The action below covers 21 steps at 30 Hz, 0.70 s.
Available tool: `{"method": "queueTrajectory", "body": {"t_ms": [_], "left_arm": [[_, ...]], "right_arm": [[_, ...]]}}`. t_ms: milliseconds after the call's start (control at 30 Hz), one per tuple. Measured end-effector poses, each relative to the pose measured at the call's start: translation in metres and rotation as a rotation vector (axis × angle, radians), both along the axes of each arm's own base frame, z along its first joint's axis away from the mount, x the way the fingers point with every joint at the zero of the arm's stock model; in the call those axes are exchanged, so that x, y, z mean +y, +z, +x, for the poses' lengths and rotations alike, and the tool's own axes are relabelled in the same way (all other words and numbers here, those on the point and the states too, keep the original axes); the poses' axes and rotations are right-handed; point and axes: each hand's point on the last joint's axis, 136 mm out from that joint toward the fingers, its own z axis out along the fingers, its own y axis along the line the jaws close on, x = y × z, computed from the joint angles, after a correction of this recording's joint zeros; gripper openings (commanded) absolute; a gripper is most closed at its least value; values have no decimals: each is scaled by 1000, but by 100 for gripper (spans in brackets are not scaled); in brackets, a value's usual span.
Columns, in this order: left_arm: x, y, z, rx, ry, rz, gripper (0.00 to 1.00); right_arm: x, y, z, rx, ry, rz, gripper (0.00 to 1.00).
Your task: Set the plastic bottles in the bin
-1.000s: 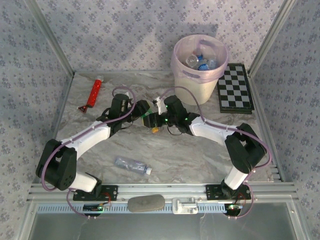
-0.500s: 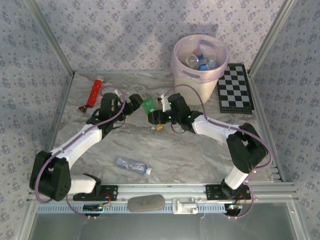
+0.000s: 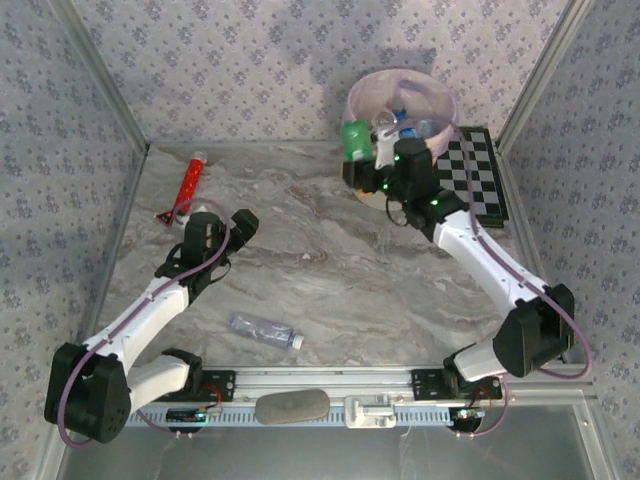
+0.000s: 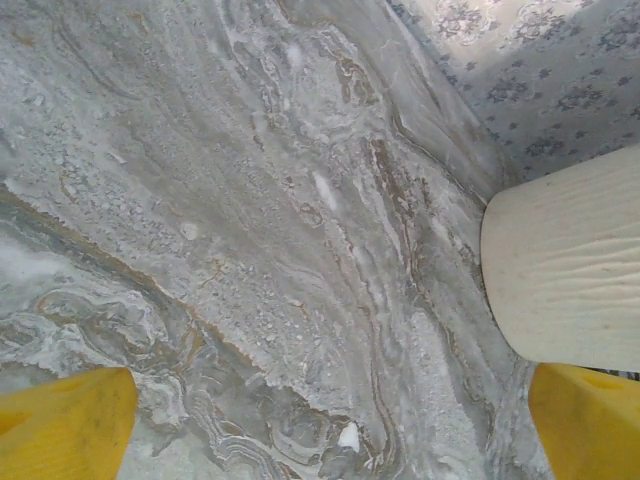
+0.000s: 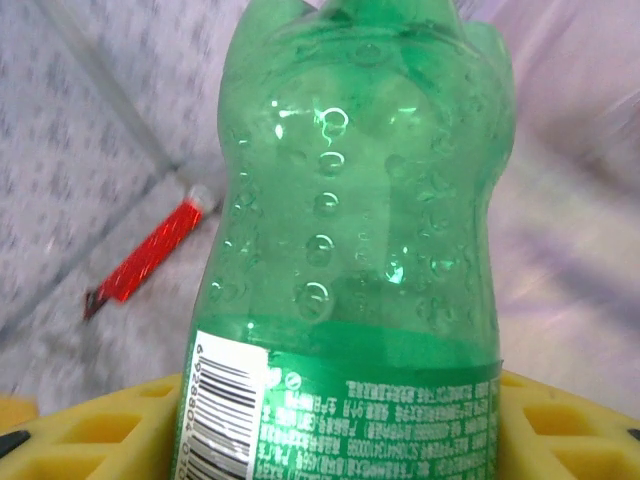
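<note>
Top view: 2 arms on a marble table. My right gripper is clamped on 1 green bottle, held upside down at the near-left rim of the 1 bin; touching it or just beside, can't tell. Inside the bin are several bottles w/ blue caps, too jumbled to count. 1 clear bottle lies on its side near my bases, well apart from both grippers. My left gripper is spread wide over bare marble, nothing btwn its yellow fingers, bin wall ahead on the right. 1 red tube lies far left and 1 checkerboard just right of the bin. On the right wrist cam the green bottle blocks most of the scene.
</note>
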Motion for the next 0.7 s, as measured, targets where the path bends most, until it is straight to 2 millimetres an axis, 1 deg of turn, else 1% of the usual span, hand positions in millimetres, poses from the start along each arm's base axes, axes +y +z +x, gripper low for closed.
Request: {"method": "queueTrajectory", "body": {"t_ms": [33, 133, 233, 367, 467, 533, 600, 700], "left_arm": [[0, -1, 0, 2, -1, 0, 100], [-1, -8, 1, 23, -5, 5, 100], [-4, -18, 1, 53, -17, 7, 100], [-8, -25, 1, 77, -33, 4, 100], [-10, -28, 0, 88, -43, -1, 100], [-11, -28, 0, 92, -50, -4, 100], [-12, -29, -1, 93, -56, -7, 100], [-13, -28, -1, 94, -61, -11, 100]], "right_arm": [[-11, 13, 5, -28, -32, 6, 51], [-40, 38, 19, -80, -120, 14, 51], [-67, 58, 34, -118, -202, 21, 51], [-95, 77, 58, -150, -289, 23, 51], [-109, 82, 81, -144, -337, 14, 51], [-115, 81, 97, -131, -360, 6, 51], [-118, 76, 110, -104, -376, -8, 52], [-116, 64, 127, -55, -383, -30, 52]]}}
